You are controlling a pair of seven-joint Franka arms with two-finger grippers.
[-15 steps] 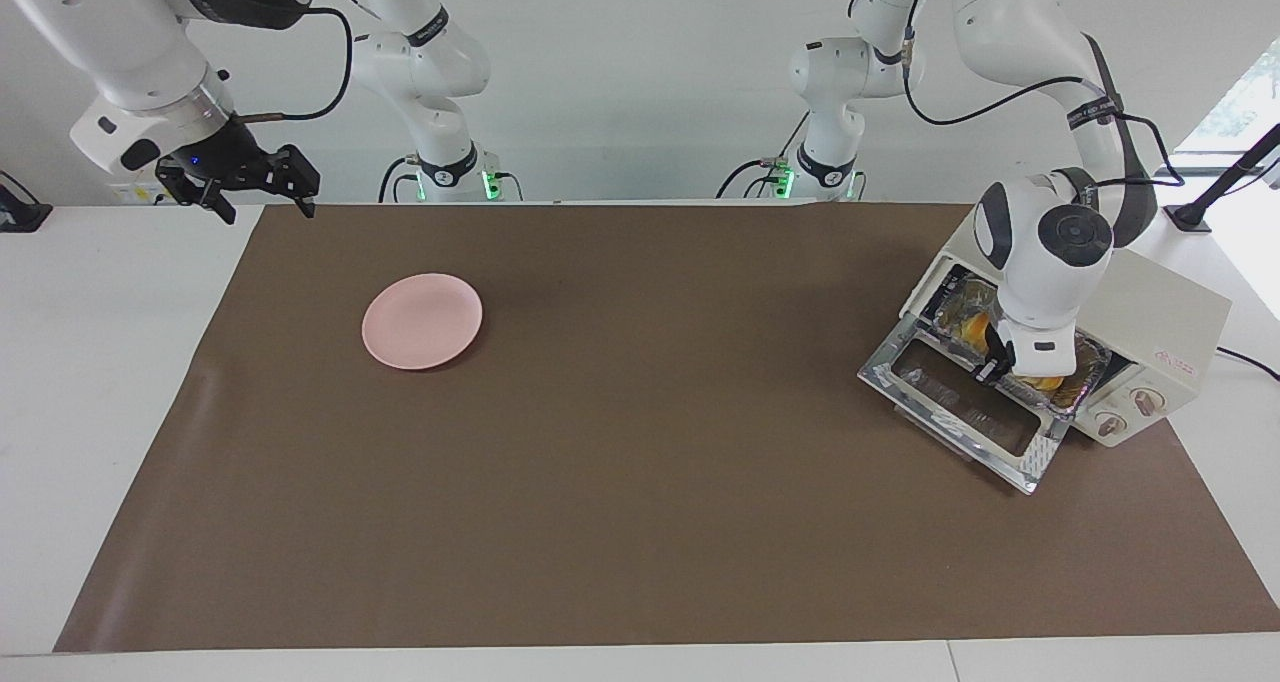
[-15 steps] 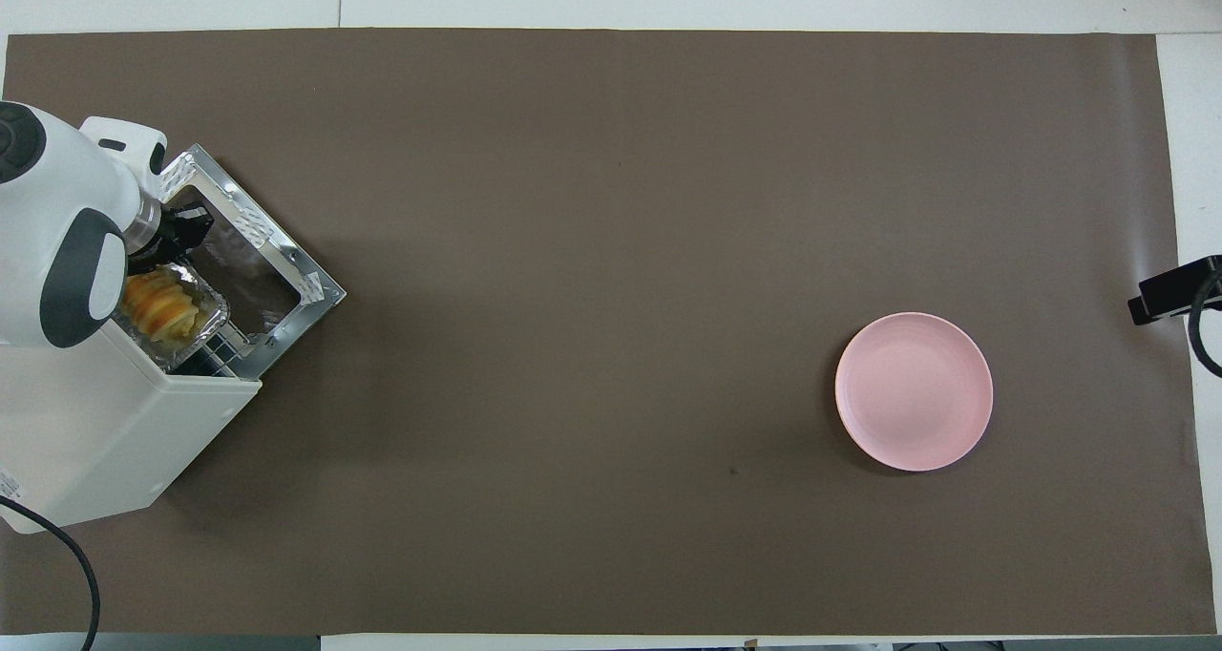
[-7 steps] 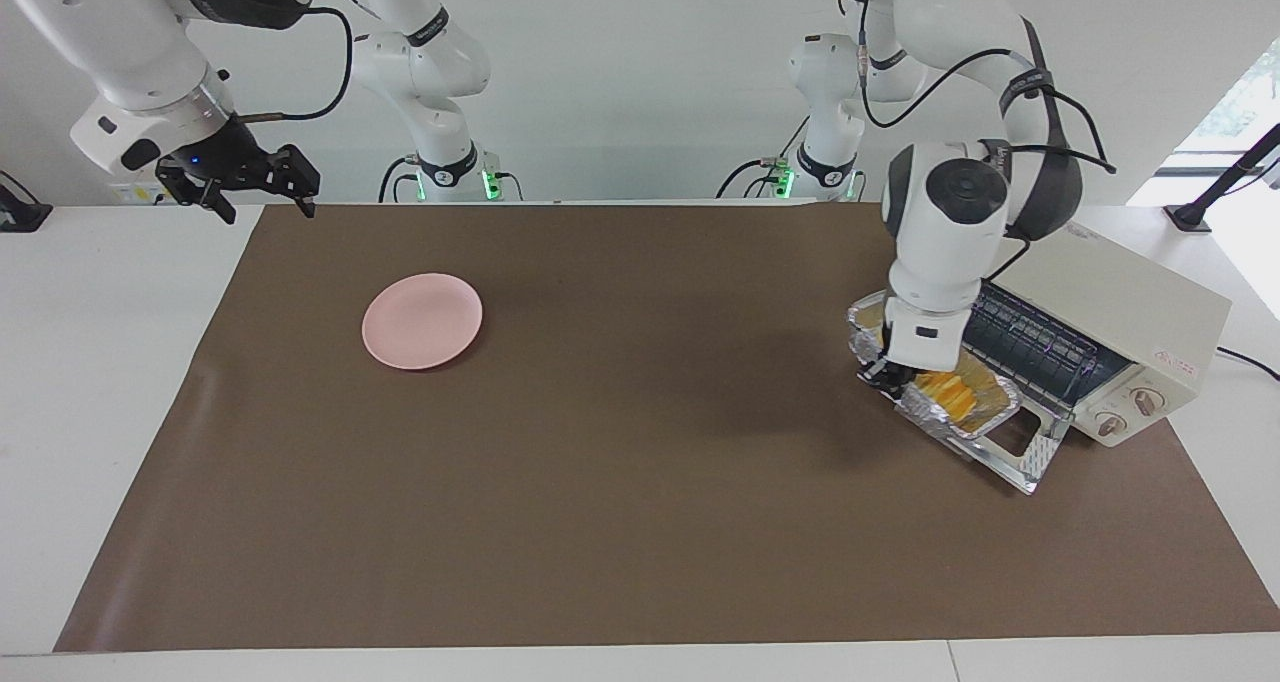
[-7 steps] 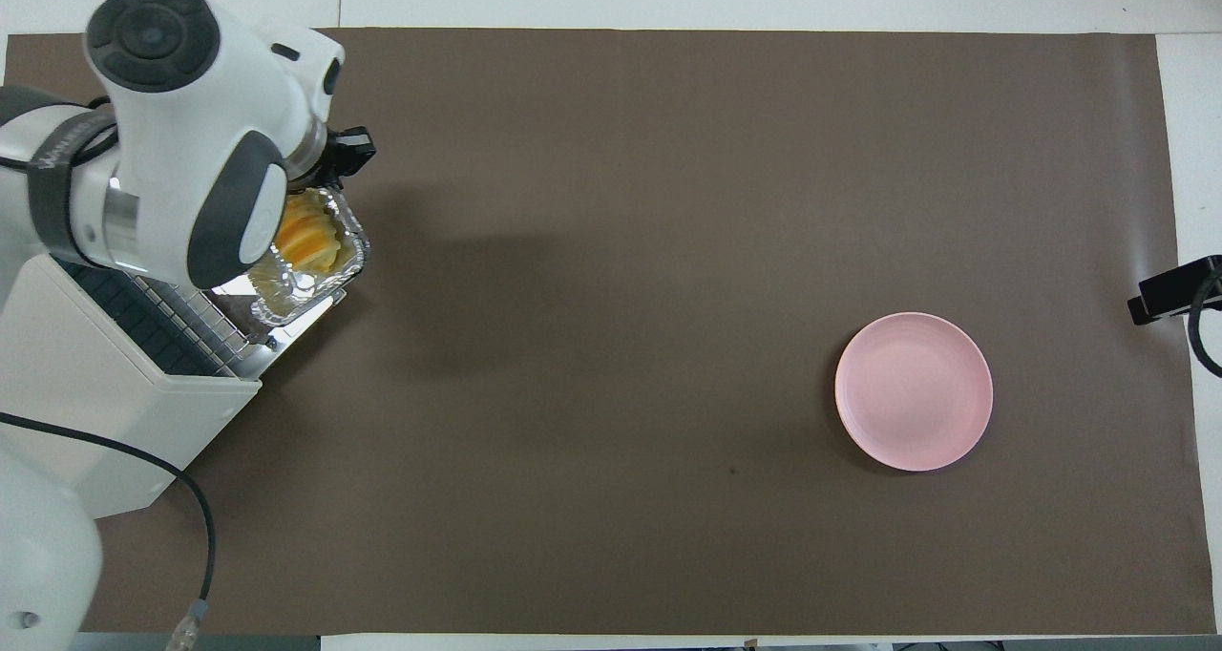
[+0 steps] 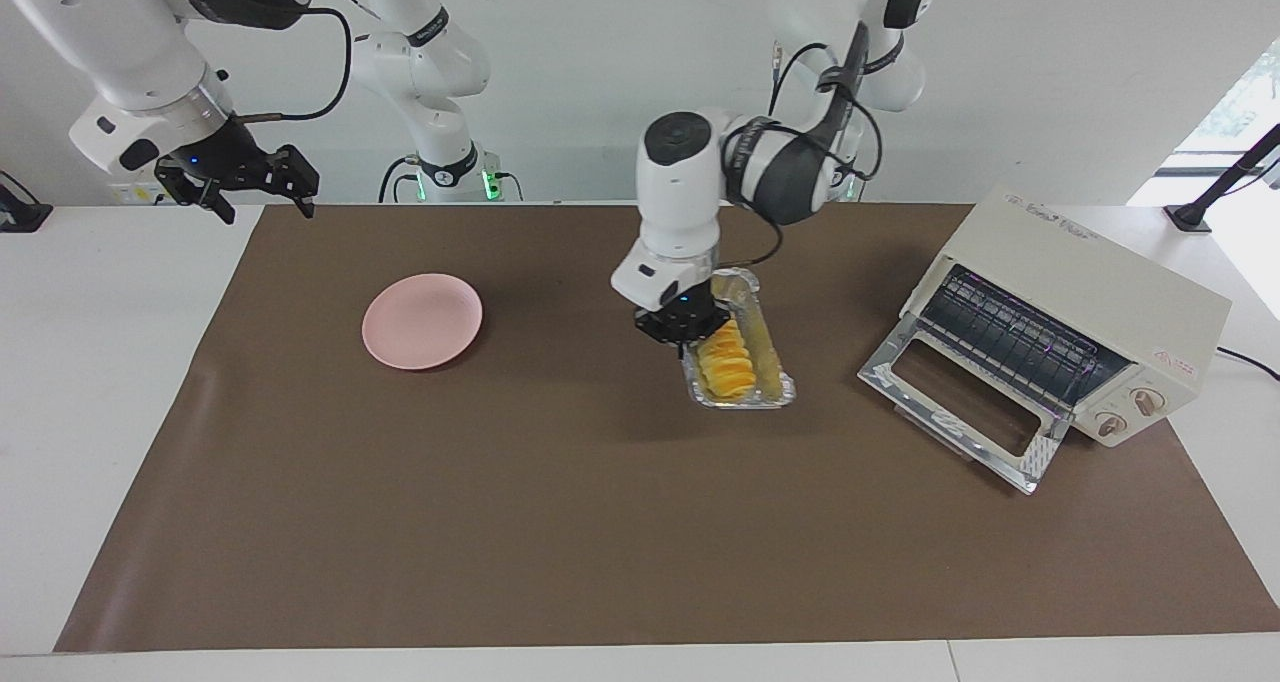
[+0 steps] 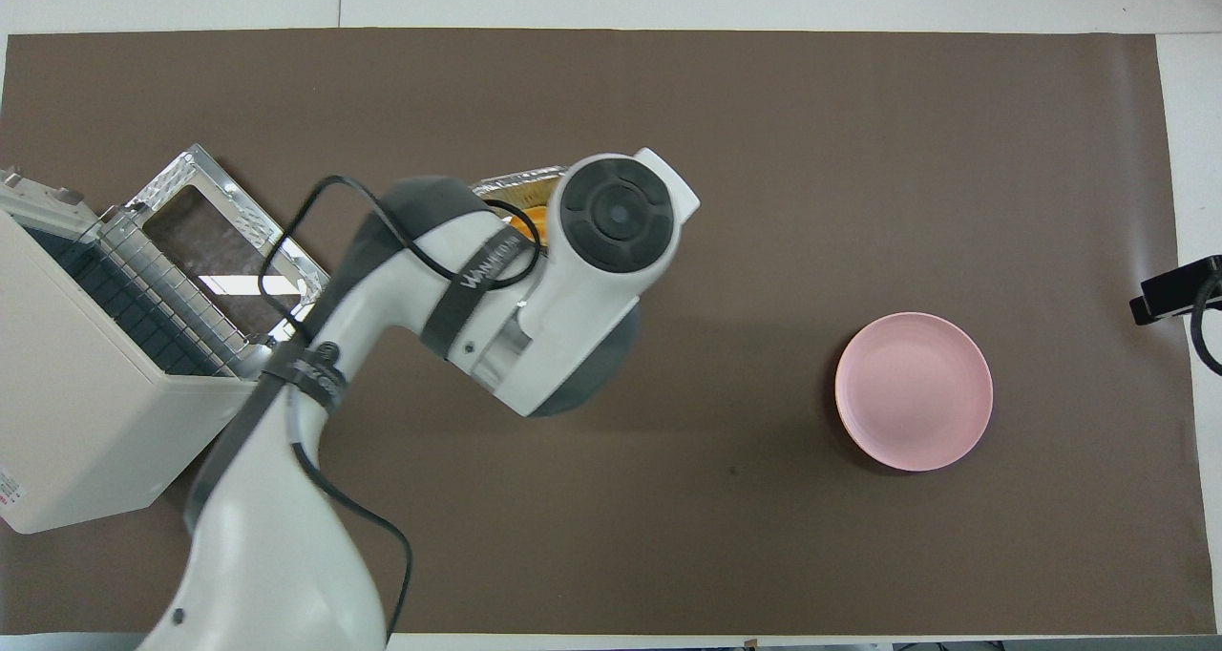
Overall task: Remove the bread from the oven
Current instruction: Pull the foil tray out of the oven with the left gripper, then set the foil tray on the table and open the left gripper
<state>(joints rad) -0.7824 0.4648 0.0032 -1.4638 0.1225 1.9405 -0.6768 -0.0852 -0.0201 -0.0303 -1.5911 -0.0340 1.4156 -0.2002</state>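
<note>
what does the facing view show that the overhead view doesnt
Only the facing view shows the bread in full, lying in the foil tray, with the left tool shut on the tray's rim, and the open right tool waiting over the table's edge at its own end. Only the overhead view shows the oven from above, while the left arm hides nearly all of the tray and bread. Both show the pink plate, the open oven door and the brown mat.
</note>
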